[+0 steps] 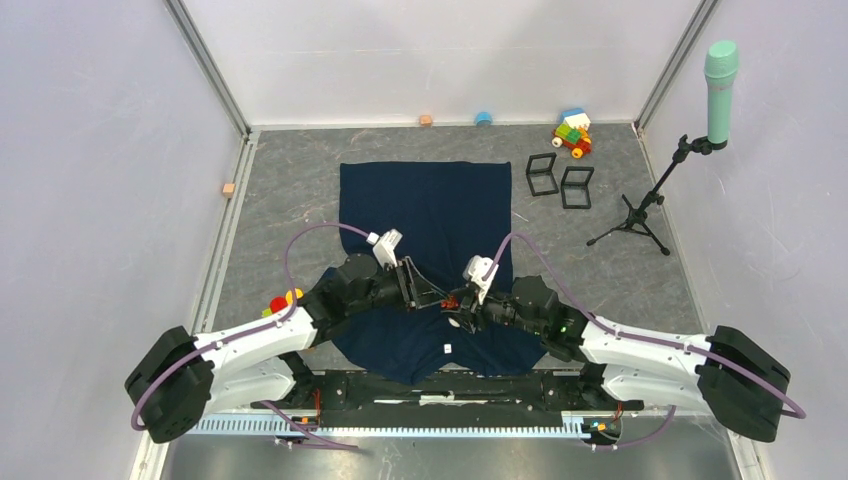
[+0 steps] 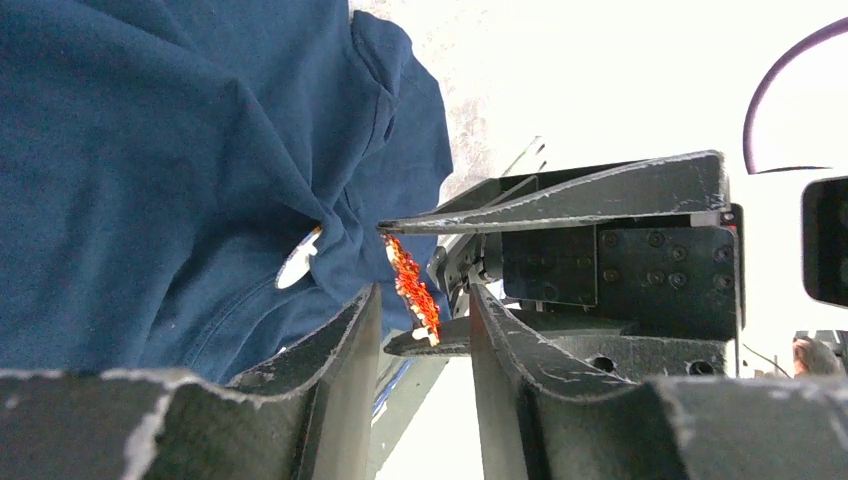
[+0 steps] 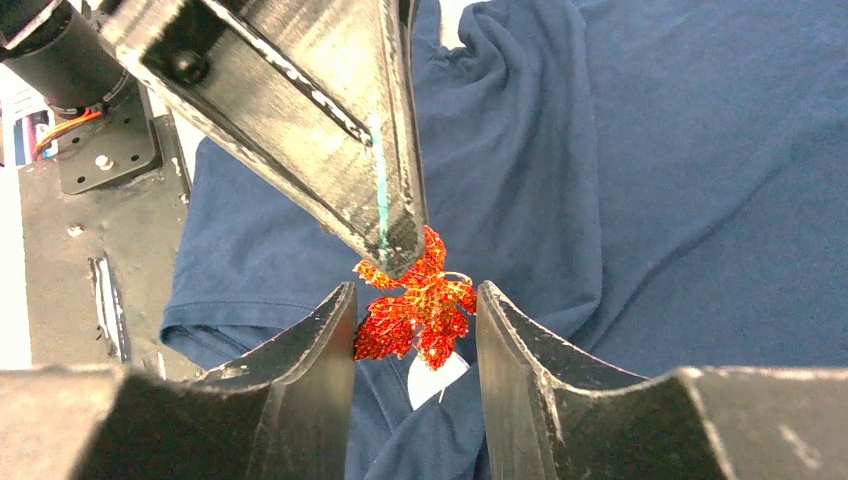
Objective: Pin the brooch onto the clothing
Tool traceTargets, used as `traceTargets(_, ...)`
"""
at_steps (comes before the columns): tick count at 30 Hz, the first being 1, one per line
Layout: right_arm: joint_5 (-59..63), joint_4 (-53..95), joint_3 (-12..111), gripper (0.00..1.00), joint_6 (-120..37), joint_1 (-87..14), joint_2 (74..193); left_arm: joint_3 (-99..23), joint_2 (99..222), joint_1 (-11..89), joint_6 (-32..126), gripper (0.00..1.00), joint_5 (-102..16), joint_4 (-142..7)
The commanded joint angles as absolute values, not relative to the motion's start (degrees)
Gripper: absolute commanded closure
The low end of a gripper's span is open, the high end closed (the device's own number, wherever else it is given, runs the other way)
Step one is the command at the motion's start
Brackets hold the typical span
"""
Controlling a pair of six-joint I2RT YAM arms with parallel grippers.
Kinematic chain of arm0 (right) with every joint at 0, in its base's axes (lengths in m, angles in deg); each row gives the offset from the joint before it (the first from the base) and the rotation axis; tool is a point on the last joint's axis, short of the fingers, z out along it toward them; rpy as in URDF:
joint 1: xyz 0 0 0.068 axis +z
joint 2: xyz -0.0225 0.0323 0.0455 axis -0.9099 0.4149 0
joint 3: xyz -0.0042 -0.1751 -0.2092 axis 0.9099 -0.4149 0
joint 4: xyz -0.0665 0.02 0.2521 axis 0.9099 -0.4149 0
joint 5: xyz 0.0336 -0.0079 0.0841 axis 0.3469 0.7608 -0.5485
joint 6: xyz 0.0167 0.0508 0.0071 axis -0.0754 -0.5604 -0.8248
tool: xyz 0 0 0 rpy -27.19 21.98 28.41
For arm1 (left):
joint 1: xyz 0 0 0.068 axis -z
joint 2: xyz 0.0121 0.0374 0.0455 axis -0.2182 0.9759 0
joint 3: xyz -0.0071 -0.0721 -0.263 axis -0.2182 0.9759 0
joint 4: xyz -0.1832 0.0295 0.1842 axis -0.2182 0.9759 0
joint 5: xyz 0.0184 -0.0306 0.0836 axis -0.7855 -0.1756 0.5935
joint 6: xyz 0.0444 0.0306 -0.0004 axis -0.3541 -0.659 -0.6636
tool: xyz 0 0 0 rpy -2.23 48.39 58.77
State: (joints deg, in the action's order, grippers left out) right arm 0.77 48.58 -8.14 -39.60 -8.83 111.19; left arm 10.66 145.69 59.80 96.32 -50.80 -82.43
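The clothing [image 1: 430, 215], a navy shirt, lies flat on the table and is bunched up where both arms meet. A red sequinned maple-leaf brooch [image 3: 420, 308] hangs just above the fabric, and my right gripper [image 3: 415, 292] is shut on it across its width. In the left wrist view the brooch [image 2: 410, 285] shows edge-on between the right gripper's two fingers [image 2: 560, 200]. My left gripper [image 2: 422, 292] faces it with jaws apart, one on each side of the leaf's edge. One left fingertip [image 3: 398, 245] covers the leaf's top. A white label [image 3: 435, 378] shows on the fabric underneath.
Two black wire frames [image 1: 560, 180] and a pile of toy blocks [image 1: 573, 133] stand at the back right. A teal microphone on a stand [image 1: 720, 80] is at the far right. Small blocks [image 1: 229, 188] lie along the walls, and a colourful toy [image 1: 283, 300] sits beside the left arm.
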Motion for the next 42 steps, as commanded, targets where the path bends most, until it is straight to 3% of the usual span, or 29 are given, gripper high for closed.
traceTargets(1,3.29,49.88,-7.88,0.88,-38.88,-7.35,109.3,11.35,146.52,60.89,99.3,0.58,-48.34,-85.57)
traceTargets(4,3.28,49.12,-7.74,0.88,-38.67,-6.91,109.17,11.05,147.65,61.52,99.48,0.64,-48.28,-85.57)
traceTargets(9,4.32,47.26,-7.23,0.85,-38.12,-6.28,109.05,11.53,148.85,62.35,100.95,0.91,-47.81,-88.21)
traceTargets(10,4.99,46.62,-7.03,0.77,-37.85,-6.1,108.94,11.72,148.87,62.44,101.31,0.97,-47.49,-88.6)
traceTargets(11,6.13,45.62,-6.86,0.62,-37.55,-5.78,108.79,12.06,148.67,62.44,101.71,0.98,-46.96,-88.87)
traceTargets(13,8.01,43.99,-6.58,0.47,-36.78,-5.38,108.08,13.2,147.94,62.43,102.79,0.98,-45.5,-89.54)
traceTargets(16,10.22,41.72,-6.45,0.35,-35.71,-4.8,106.26,15.21,145.52,62.45,104.89,0.98,-42.42,-89.88)
traceTargets(21,16.09,37.86,-5.06,0.26,-32.41,-2.7,104.57,17.41,141.13,62.44,107.43,0.98,-37.79,-88.34)
traceTargets(34,44.81,40.85,0.81,0.39,-30.55,13.08,114.62,18.08,138.21,62.39,110.96,0.98,-34.66,-85.12)
traceTargets(42,50.8,43.52,5.1,0.48,-30.75,16.52,123.98,18.25,138.64,62.44,111.38,0.98,-34.72,-85.41)
